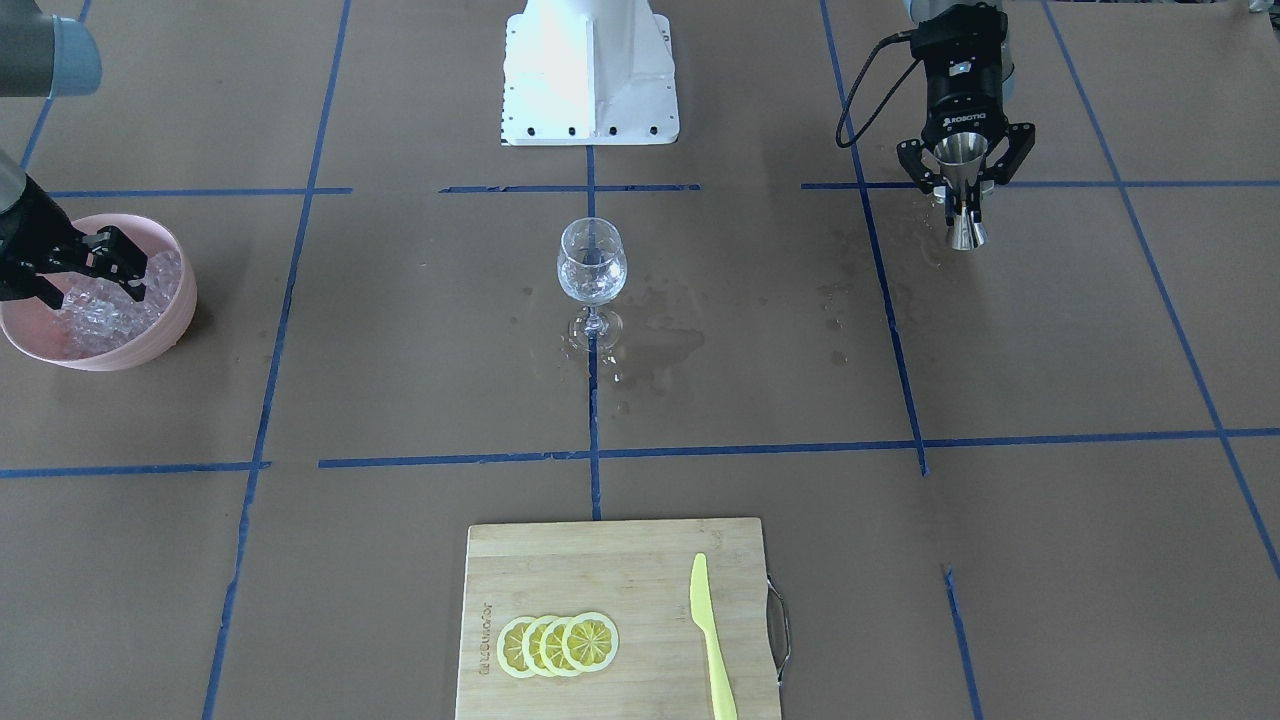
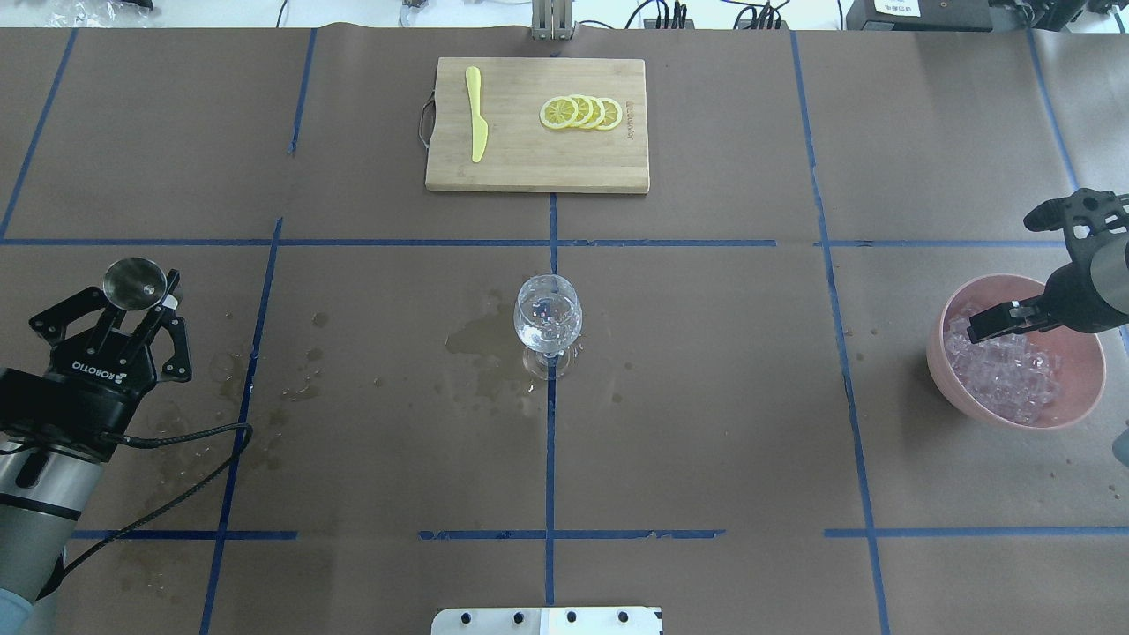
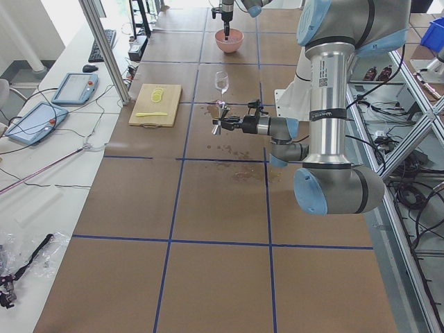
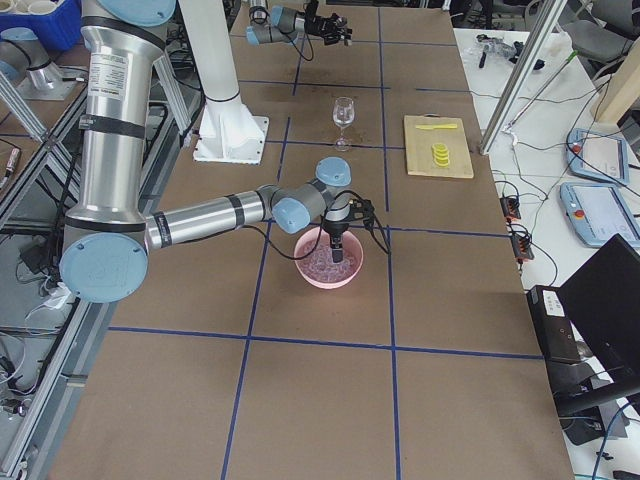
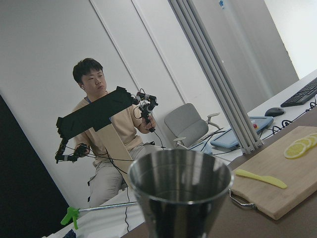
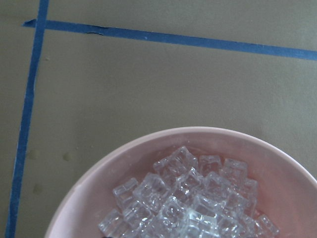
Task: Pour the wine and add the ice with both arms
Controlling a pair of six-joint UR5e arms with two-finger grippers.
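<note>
Clamping a shiny steel double-cone jigger (image 2: 134, 284) upright in the left gripper (image 1: 963, 187), well apart from the stemmed glass (image 1: 590, 265). Dipping the right gripper (image 1: 125, 270) into a round pink bowl (image 1: 160, 345) over heaped glassy ice (image 6: 188, 198); not managing to tell its grip, parted or closed. Holding a little clear wine (image 1: 590, 285) in the glass mid-table, amid wet patches (image 2: 476, 335) on brown paper (image 1: 400, 350). Lying beyond: bamboo board (image 1: 600, 560), lemon slices (image 1: 558, 645), yellow knife (image 1: 712, 640).

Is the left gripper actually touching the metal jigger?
Touching. The front-facing view shows the left gripper with both fingers pressed against the jigger at its narrow waist, no gap on either side.
</note>
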